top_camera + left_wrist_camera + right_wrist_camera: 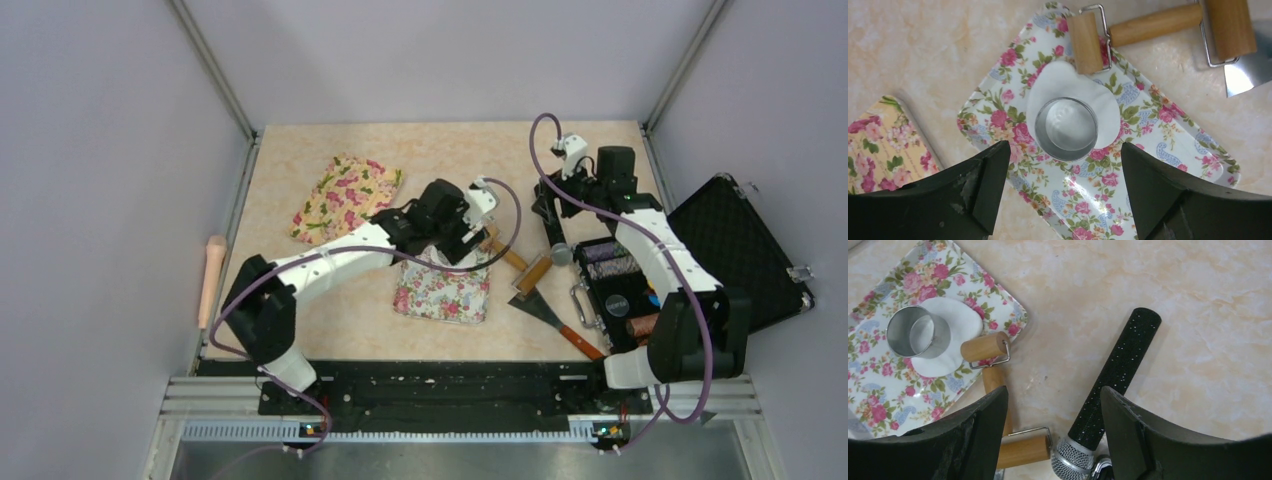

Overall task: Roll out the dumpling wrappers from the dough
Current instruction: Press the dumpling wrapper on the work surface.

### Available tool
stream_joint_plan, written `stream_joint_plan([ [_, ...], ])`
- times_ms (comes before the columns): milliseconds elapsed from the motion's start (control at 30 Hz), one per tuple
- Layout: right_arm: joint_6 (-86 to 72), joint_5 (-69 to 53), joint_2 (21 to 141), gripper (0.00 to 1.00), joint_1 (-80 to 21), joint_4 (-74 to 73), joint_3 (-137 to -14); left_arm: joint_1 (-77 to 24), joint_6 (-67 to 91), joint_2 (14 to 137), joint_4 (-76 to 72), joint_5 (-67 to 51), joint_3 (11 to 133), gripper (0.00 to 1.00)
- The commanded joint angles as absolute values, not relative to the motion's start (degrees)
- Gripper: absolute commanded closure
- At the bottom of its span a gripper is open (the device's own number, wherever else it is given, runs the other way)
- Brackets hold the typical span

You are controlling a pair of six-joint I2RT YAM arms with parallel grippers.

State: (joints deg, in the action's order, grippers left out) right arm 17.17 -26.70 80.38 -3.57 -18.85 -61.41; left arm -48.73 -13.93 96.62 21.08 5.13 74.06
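A thin flat white dough sheet (pixel 1058 80) lies on the white floral tray (pixel 1168 130). A metal ring cutter (pixel 1066 128) stands on the sheet, with dough showing inside the ring. No separate cut dumpling wrapper shows. A wooden double-ended roller (pixel 1155 24) rests with one end (pixel 1085 42) on the tray's far edge beside the dough. My left gripper (pixel 1063 195) is open and empty, above the tray just short of the cutter. My right gripper (pixel 1053 435) is open and empty, above the table over a black microphone (pixel 1118 372). It also sees the dough (pixel 960 320) and the cutter (pixel 915 332).
A yellow floral tray (pixel 345 197) lies at the back left. A metal scraper (pixel 550 315) lies right of the white tray (pixel 440 295). An open black case (pixel 720 250) with poker chips stands at the right edge. A pale rolling pin (pixel 212 280) lies beyond the left rail.
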Motion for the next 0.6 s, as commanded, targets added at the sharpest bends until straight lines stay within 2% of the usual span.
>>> stream_joint_plan([
  [0,14.1,-33.5,78.2,0.32,-3.1,-15.9,-61.0,-43.1,-10.0,90.2,17.8,1.0,73.6,0.12],
  [100,11.6,-38.0,78.1,0.32,-4.5,-13.8,-60.8,-35.7,-7.9,90.4,18.2,-4.0,73.5,0.12],
  [200,15.3,-39.1,77.8,0.29,-11.7,-13.5,-61.8,-29.3,-6.2,91.6,18.9,-7.7,73.2,0.12],
  [333,30.0,-36.7,78.8,0.02,-23.6,-15.9,-63.3,-21.3,-3.5,93.3,18.6,-12.8,72.2,0.12],
  [567,37.3,-30.7,94.4,0.01,-33.5,-25.3,-78.3,-19.3,-0.7,98.5,18.8,-13.8,72.5,0.17],
])
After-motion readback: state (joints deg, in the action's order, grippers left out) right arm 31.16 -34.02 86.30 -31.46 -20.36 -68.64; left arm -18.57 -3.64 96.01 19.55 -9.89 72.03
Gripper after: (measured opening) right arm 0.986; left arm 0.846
